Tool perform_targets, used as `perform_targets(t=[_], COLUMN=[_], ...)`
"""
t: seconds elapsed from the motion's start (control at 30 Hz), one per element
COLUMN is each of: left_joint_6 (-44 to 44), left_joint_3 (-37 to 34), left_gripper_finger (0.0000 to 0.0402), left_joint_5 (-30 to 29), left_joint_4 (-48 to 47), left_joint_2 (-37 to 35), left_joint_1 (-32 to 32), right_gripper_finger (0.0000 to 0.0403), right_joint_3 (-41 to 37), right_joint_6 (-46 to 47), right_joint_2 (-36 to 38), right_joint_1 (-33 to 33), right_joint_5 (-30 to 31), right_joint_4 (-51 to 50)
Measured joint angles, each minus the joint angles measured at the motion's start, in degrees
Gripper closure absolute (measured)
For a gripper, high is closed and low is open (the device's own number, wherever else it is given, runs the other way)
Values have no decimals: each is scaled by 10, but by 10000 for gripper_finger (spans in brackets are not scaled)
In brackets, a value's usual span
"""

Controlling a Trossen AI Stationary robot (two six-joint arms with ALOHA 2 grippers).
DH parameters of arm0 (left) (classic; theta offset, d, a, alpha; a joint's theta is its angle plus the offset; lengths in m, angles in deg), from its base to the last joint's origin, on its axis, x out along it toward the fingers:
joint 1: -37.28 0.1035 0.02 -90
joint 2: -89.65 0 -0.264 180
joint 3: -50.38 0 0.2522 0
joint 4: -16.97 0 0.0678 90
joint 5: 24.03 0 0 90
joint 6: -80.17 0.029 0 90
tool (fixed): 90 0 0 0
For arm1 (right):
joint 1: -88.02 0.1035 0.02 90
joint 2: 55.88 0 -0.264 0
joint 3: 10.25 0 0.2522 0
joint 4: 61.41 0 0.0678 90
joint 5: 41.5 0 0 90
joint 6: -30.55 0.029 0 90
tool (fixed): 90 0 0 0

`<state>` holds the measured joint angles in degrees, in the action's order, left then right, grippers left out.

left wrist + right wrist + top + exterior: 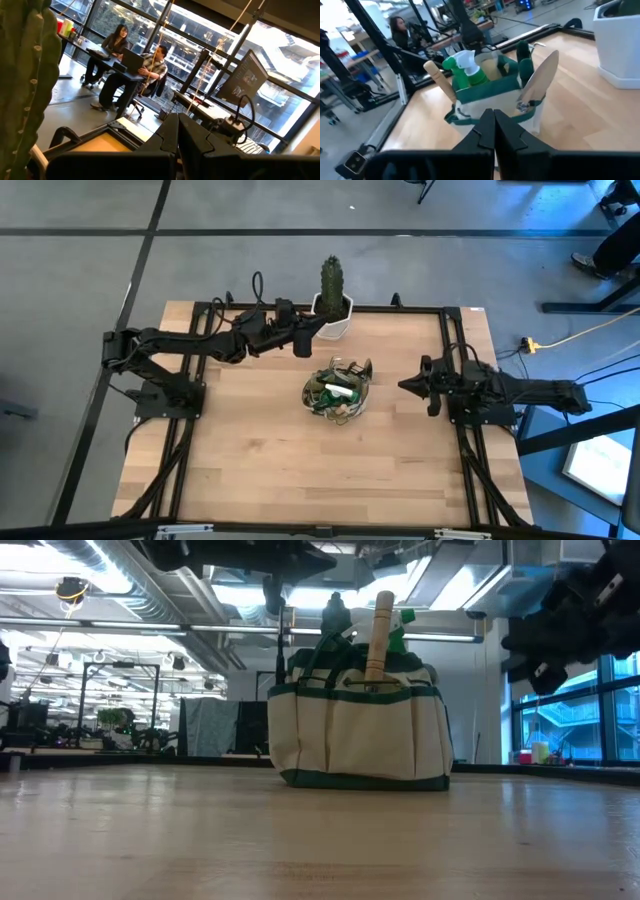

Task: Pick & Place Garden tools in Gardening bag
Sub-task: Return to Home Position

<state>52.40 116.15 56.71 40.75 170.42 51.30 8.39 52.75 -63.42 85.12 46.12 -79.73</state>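
The gardening bag [338,392] stood mid-bench, with the sprayer [465,67] and trowel [540,80] poking out. Both pincers were closed and empty. The right gripper [403,386] was near the bag and the left gripper [312,333] just beside the cactus [331,278] at the far edge. A careless retreat could topple either.

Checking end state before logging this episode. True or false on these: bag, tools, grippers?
1. The gardening bag stands upright near the middle of the table. True.
2. The green sprayer lies on the table beside the bag. False: it sits inside the bag.
3. The right gripper is shut on the trowel. False: it is shut on nothing, apart from the bag; the trowel is in the bag.
4. The cactus in its white pot stands at the table's edge, by the left gripper. True.
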Motion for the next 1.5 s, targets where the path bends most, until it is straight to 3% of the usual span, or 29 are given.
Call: perform_targets(t=[0.53,0.97,1.5], left_joint_6=[-16,-30,-24], left_joint_3=[0,0,0], left_gripper_finger=[400,400,400], left_joint_5=[0,44,75], left_joint_4=[0,0,0], left_joint_2=[0,0,0], left_joint_1=[0,0,0], right_gripper_finger=[403,403,403], right_joint_3=[-37,-43,-43], right_joint_6=[13,-3,27], right_joint_2=[46,46,46], right_joint_1=[0,16,16], right_joint_5=[-18,34,33], right_joint_4=[45,52,53])
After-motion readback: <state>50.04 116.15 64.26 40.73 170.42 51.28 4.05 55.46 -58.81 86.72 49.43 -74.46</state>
